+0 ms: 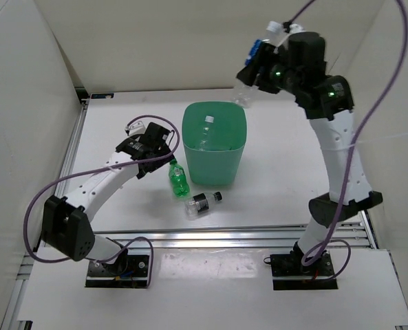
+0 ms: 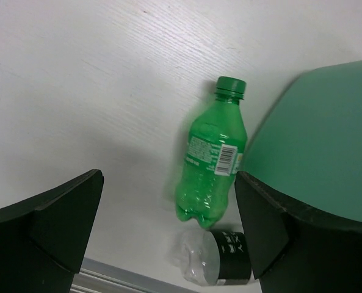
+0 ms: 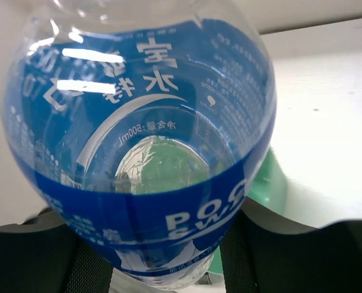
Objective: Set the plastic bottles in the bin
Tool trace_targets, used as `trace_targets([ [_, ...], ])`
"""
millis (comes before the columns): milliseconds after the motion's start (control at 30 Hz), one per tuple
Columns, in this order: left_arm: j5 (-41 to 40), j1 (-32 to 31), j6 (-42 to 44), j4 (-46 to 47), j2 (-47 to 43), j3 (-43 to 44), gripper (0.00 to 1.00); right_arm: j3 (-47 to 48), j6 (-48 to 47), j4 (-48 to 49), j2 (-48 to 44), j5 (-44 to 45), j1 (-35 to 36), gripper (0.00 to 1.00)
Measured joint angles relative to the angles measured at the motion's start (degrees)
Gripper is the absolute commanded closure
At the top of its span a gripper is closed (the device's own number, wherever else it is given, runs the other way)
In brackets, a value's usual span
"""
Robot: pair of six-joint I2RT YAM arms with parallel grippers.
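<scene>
Jaws on our right clench the blue-label bottle (image 3: 144, 140) at upper right of the top view, by the bin's (image 1: 214, 172) corner; our left jaws gape over the green bottle (image 2: 211, 165).

Glossy green plastic bottle (image 2: 211, 155), matt bin (image 1: 215, 141)

We see bright, even overhead light on the white desk (image 1: 279, 172), with a soft shadow left of the green bottle (image 2: 211, 165). Glare streaks the blue-labelled bottle (image 3: 138, 152), and its lower edge seems slightly unfocused.
</scene>
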Motion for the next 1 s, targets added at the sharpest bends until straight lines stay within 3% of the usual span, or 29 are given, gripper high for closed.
trace_targets([
  [33,0.4,0.3,0.2,0.2,1.3,0.0,0.0,1.1,-0.9,0.3,1.0,0.3,1.9,0.51],
  [67,0.9,0.9,0.5,0.6,2.5,0.0,0.0,1.5,-1.9,0.3,2.2,0.4,3.8,0.42],
  [167,2.0,1.8,1.1,1.6,4.7,0.0,0.0,1.0,-3.9,-0.2,6.8,-0.2,6.4,0.0],
  [333,4.4,3.2,2.5,4.9,6.0,-1.5,0.0,-7.7,-5.7,-3.5,8.9,3.0,7.2,0.0],
  [733,12.2,4.0,6.0,13.6,17.6,-2.0,0.0,-17.3,-6.6,-6.4,-12.0,8.7,2.8,0.0],
  [900,16.1,4.6,7.1,16.3,20.5,-2.0,0.0,-21.6,-7.0,-6.8,-14.5,9.3,2.9,0.0],
  [1000,17.4,4.7,7.5,17.2,21.4,-2.1,0.07,-24.0,-7.1,-7.0,-14.2,9.9,2.9,0.0],
])
